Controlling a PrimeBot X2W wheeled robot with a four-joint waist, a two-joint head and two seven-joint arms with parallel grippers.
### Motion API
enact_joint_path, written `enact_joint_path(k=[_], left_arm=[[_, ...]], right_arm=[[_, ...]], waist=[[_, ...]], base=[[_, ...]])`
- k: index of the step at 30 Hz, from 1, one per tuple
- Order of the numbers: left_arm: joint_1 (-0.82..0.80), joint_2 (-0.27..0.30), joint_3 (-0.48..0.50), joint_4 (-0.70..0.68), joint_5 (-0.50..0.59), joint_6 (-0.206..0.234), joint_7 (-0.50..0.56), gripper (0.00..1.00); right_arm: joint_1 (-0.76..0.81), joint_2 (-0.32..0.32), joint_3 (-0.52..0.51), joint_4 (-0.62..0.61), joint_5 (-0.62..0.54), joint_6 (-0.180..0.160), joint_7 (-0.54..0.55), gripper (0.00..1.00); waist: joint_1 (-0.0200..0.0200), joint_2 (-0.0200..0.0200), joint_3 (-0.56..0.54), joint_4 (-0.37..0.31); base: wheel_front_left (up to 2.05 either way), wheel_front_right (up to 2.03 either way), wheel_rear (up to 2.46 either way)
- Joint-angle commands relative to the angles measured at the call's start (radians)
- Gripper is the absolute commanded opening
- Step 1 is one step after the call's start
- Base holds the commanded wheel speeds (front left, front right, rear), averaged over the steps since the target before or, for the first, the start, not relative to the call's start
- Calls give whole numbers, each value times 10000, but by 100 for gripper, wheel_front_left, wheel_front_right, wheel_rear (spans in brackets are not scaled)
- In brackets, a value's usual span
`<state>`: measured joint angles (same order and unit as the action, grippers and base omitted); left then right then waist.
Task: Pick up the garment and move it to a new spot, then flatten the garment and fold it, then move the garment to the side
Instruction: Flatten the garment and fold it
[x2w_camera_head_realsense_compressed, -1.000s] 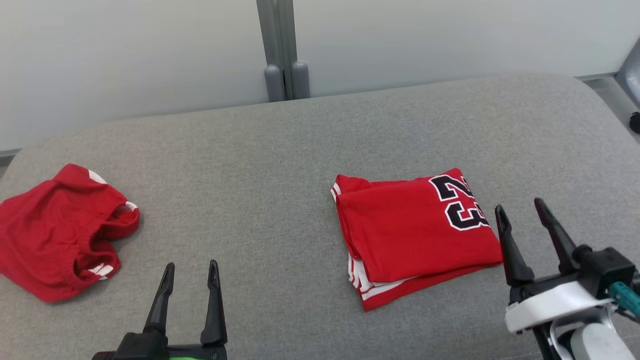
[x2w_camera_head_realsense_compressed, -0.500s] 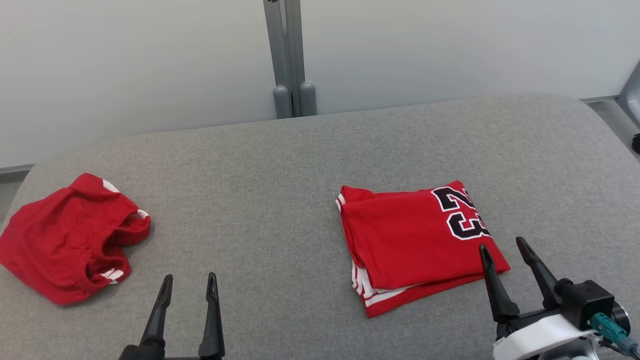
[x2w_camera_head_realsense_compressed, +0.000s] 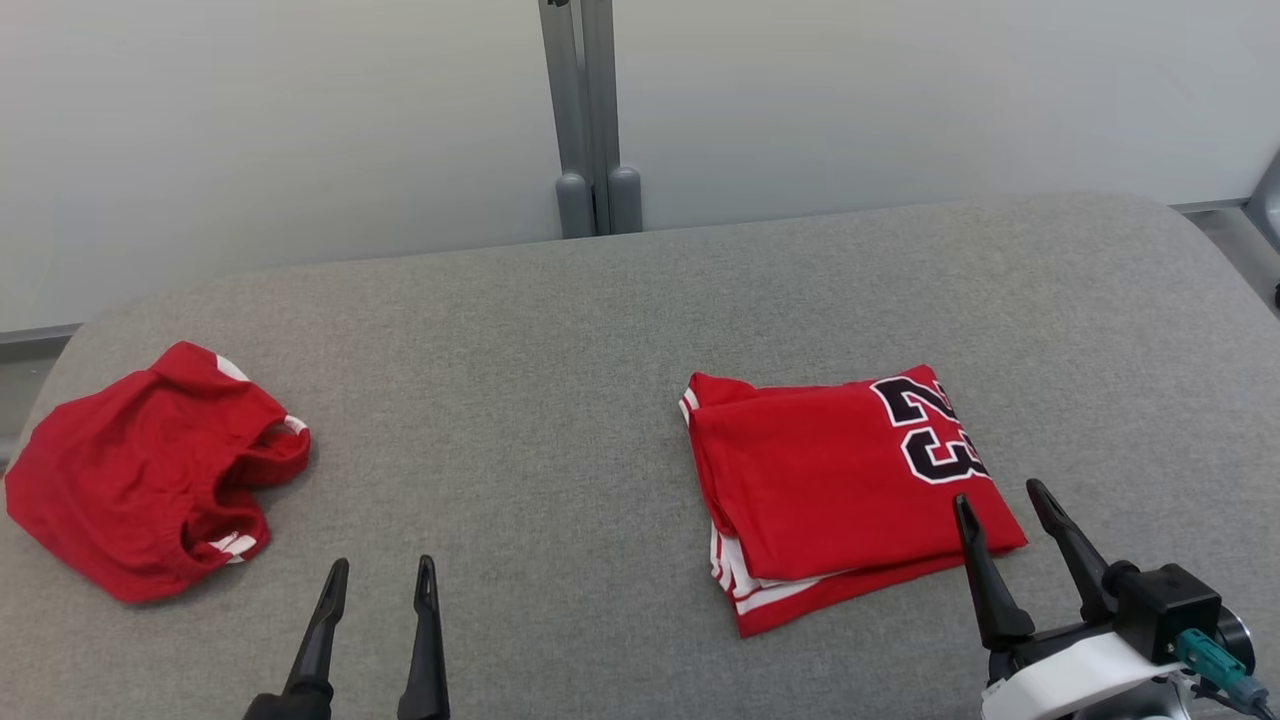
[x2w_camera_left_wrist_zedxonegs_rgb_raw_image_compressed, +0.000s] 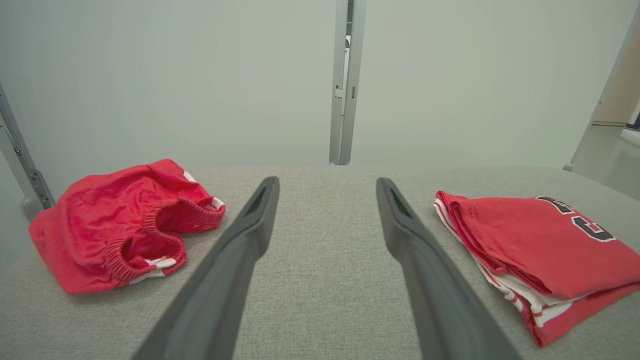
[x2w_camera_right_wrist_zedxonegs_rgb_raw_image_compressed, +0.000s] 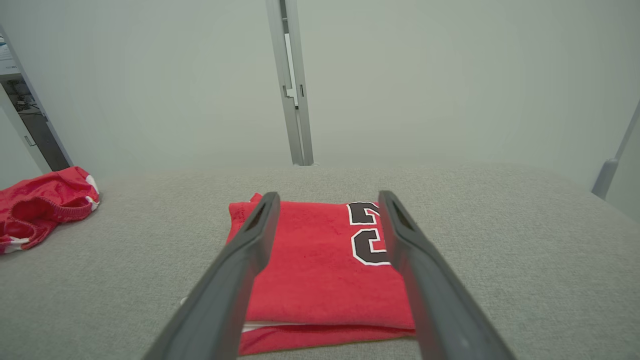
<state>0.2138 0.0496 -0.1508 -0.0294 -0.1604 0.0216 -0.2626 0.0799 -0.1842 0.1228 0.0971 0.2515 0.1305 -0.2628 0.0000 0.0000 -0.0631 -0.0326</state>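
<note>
A red garment (x2w_camera_head_realsense_compressed: 840, 490) with a black "23" lies folded into a neat rectangle right of centre on the grey cushioned surface (x2w_camera_head_realsense_compressed: 560, 400); it also appears as a garment (x2w_camera_left_wrist_zedxonegs_rgb_raw_image_compressed: 540, 255) and garment (x2w_camera_right_wrist_zedxonegs_rgb_raw_image_compressed: 320, 265) in the wrist views. My right gripper (x2w_camera_head_realsense_compressed: 1003, 494) is open and empty, raised, its fingertips over the garment's near right corner. Near the front edge, left of centre, my left gripper (x2w_camera_head_realsense_compressed: 383, 570) is open with nothing between its fingers, above bare cushion.
A crumpled pair of red shorts (x2w_camera_head_realsense_compressed: 150, 470) lies at the far left, also seen as shorts (x2w_camera_left_wrist_zedxonegs_rgb_raw_image_compressed: 125, 225). A grey post (x2w_camera_head_realsense_compressed: 592, 110) stands against the pale wall behind the surface. The cushion's rounded edges fall away at left and right.
The head view has tilted and shifted, so everything sits lower in it. My right gripper has drawn back toward the front edge from beside the garment's right side. Both garments lie unchanged.
</note>
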Motion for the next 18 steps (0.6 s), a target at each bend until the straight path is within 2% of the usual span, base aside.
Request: enact_joint_path(k=[1,18], left_arm=[[33,20,54,21,142,-33,-28,100],[40,20,40,166,207,-153,-28,100]], right_arm=[[139,5,29,31,-29,3,-24,100],[168,-11,94,70,-67,3,-24,100]], waist=[[0,0,-21,14],[0,0,-91,68]], base=[[0,0,0],[0,0,0]])
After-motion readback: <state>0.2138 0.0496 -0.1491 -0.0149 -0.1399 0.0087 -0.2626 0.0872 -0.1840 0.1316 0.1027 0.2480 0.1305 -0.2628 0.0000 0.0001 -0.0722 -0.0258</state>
